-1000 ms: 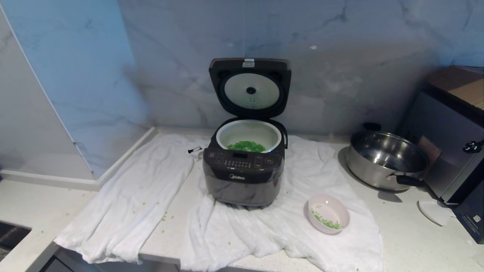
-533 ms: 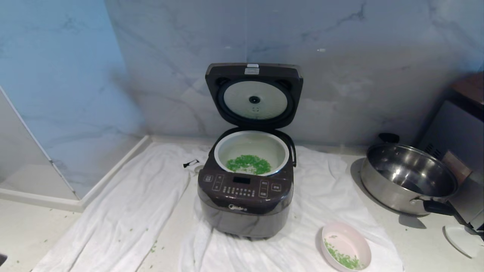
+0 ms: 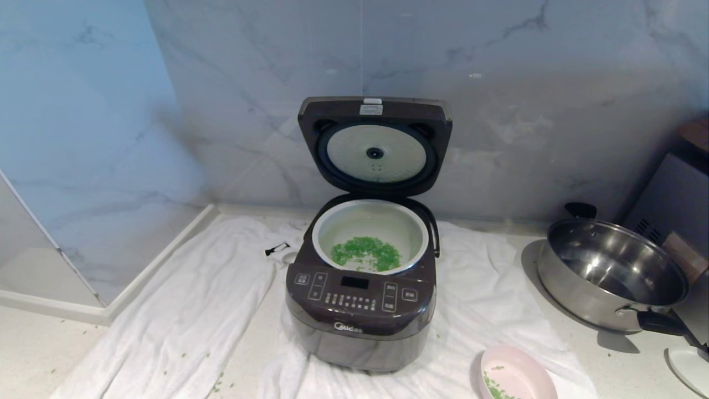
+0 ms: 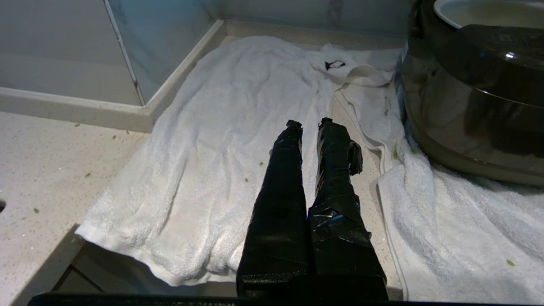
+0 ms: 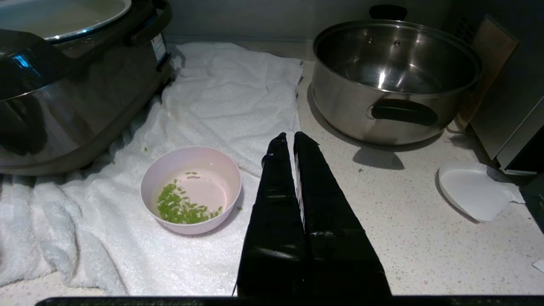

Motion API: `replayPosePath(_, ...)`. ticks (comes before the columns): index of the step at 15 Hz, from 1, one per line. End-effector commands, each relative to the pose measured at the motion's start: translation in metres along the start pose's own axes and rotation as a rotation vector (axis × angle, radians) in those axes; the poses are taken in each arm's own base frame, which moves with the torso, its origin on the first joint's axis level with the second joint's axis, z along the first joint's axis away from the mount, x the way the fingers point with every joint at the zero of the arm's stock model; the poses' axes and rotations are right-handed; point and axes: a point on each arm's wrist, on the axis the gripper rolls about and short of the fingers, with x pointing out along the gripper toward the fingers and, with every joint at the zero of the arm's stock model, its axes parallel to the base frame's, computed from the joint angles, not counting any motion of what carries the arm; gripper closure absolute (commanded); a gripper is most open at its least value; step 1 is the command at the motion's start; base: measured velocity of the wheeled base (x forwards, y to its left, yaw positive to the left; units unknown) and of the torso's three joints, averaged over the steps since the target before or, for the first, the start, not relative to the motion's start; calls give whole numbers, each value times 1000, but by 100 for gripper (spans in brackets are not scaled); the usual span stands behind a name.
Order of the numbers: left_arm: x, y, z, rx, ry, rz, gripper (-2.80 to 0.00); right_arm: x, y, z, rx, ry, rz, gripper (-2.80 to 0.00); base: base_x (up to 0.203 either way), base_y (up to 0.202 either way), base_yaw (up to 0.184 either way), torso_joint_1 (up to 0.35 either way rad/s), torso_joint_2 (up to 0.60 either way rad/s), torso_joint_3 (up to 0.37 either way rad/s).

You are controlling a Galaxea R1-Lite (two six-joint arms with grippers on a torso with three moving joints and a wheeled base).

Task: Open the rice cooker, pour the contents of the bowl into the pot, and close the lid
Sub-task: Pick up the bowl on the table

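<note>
The rice cooker (image 3: pixel 361 310) stands on a white towel (image 3: pixel 183 310), its lid (image 3: pixel 375 145) upright, green bits in the pot (image 3: pixel 370 235). Near right lies the bowl (image 5: pixel 191 189); a steel pan (image 3: pixel 612 274) stands far right. Both pincers, left (image 4: pixel 309 124) and right (image 5: pixel 290 137), hover closed and empty.

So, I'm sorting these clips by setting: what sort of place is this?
Most likely a home kitchen counter: a rice cooker stands open on white towels, a steel pan sits beside it, and marble-look wall panels rise behind the speckled worktop.
</note>
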Motion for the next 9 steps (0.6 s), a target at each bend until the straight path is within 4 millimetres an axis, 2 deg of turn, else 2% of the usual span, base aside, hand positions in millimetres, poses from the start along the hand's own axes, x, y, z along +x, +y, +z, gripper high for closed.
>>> replayPosePath(1, 0, 0, 0, 0, 1, 1, 0, 0, 0, 0, -3, 1, 1, 0, 0, 0, 0, 0, 0, 0)
replayPosePath(8, 0, 0, 0, -1, 1, 1, 0, -1, 0, 1, 3, -3, -8, 0, 0, 0, 0, 0, 0, 0)
replayPosePath(9, 0, 0, 0, -1, 0, 1, 0, -3, -1, 10, 7, -30, -23, 0, 0, 0, 0, 0, 0, 0)
